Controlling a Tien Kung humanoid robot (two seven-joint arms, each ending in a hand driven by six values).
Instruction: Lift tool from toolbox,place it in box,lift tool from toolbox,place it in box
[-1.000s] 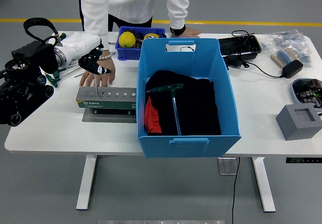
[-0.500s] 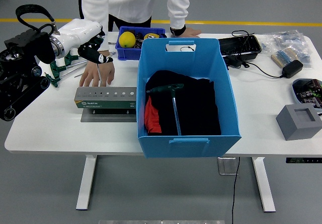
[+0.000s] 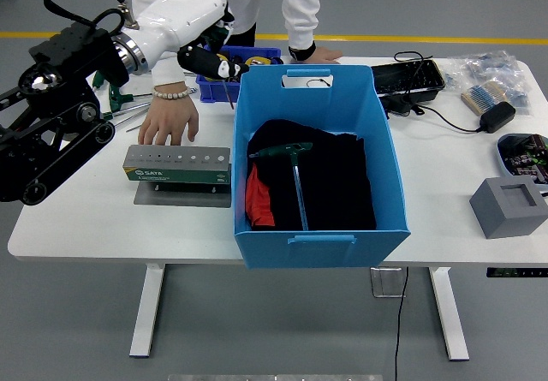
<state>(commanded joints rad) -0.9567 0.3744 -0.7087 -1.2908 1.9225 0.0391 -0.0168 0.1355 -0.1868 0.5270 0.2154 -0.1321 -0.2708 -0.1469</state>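
- Left hand [image 3: 208, 58] is raised over the far-left part of the tabletop [image 3: 103, 218], just beside the upper left corner of the blue box [image 3: 387, 184]; my fingers are curled around a thin tool [image 3: 229, 90], which hangs down from my hand with its shaft pointing to the tabletop.
- From this view I cannot tell what kind of tool it is, only that the shaft is slim and dark.
- I see the green toolbox [image 3: 177, 164] lying on a grey plate, to the left of the blue box, with a row of small holes on its top side.
- Inside the blue box I see a T-handle tool [image 3: 295, 175] with a green handle, lying on a black cloth [image 3: 338, 184]; a red piece [image 3: 257, 197] shows at the left side of the cloth.
- A person stands at the far side; one hand of the person [image 3: 169, 120], with a bead bracelet, rests flat on the tabletop just behind the toolbox, and the other hand [image 3: 313, 54] rests behind the blue box.
- Behind my hand there is a small blue bin [image 3: 257, 53] with things inside, partly hidden by my hand and arm.
- More green-handled tools [image 3: 116, 103] lie on the tabletop at the left, under my arm.
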